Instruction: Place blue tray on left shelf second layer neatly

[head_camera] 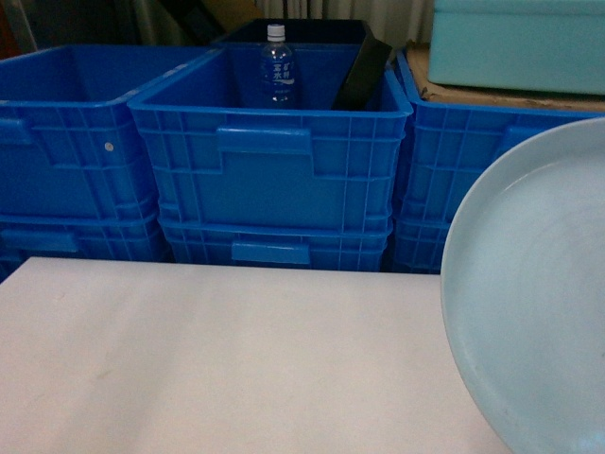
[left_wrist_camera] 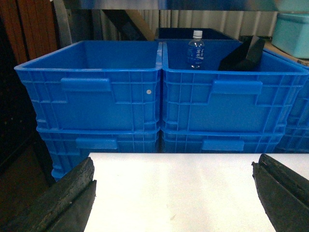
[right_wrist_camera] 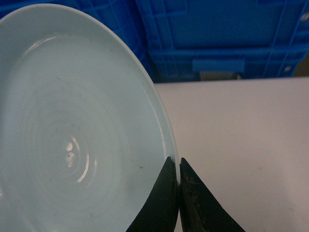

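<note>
We see stacked blue crates (head_camera: pixel 269 175) behind white table (head_camera: pixel 217 359); blue tray (head_camera: pixel 539 303) lifted at right over table edge, rim pinched by our right gripper (right_wrist_camera: pixel 178 166); left gripper (left_wrist_camera: pixel 176 193) spread wide, holding nothing; water bottle (head_camera: pixel 276 66) in mid crate

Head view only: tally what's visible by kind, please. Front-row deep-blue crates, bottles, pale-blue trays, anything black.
deep-blue crates: 6 (three stacks of two)
water bottle: 1
blue tray: 1
black item leaning inside the middle top crate: 1
Total: 9
</note>
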Controlling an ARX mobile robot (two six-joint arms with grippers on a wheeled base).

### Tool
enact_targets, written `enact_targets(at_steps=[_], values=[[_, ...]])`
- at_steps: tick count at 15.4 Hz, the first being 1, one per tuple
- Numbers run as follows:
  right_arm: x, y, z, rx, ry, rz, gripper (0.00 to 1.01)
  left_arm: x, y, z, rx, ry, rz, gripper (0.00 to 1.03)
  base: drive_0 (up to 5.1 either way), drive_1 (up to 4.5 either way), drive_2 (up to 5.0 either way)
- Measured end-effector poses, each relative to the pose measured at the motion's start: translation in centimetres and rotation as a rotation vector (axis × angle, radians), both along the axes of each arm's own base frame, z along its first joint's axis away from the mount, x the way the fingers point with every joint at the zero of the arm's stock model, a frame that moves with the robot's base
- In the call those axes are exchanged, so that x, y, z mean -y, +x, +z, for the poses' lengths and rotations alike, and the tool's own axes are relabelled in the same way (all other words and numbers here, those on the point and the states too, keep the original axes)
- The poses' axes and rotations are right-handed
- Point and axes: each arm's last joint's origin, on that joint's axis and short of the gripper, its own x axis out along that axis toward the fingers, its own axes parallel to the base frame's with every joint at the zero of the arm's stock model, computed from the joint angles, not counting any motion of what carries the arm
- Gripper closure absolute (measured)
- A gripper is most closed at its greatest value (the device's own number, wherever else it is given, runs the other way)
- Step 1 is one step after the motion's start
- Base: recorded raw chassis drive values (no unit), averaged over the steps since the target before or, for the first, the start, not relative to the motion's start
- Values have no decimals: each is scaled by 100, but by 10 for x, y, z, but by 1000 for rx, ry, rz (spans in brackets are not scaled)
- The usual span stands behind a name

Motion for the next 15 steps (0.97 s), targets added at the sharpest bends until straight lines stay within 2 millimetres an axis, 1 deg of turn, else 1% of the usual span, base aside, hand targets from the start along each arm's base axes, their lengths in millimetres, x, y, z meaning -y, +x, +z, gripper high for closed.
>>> enact_targets(at_steps=[1,2,4,6,7,12,14,15], values=[[0,-1,4,52,-31,-12,99,0,0,0,0,0,0,5,0,0,0],[-1,-2,4,60,-50,-20,99,0,0,0,0,0,0,5,0,0,0],[-4,-9,-3,65,-109,-23,99,0,0,0,0,0,0,5,0,0,0],[-2,-12,0,109,-148,-34,99,0,0,0,0,0,0,5,0,0,0],[3,-12,0,117,-163,-50,99,0,0,0,0,0,0,5,0,0,0],[6,-14,-4,124,-176,-31,99,0,0,0,0,0,0,5,0,0,0],[4,-21,-3,177,-126,2,99,0,0,0,0,0,0,5,0,0,0],[4,-22,-1,187,-105,-1,99,0,0,0,1,0,0,5,0,0,0]])
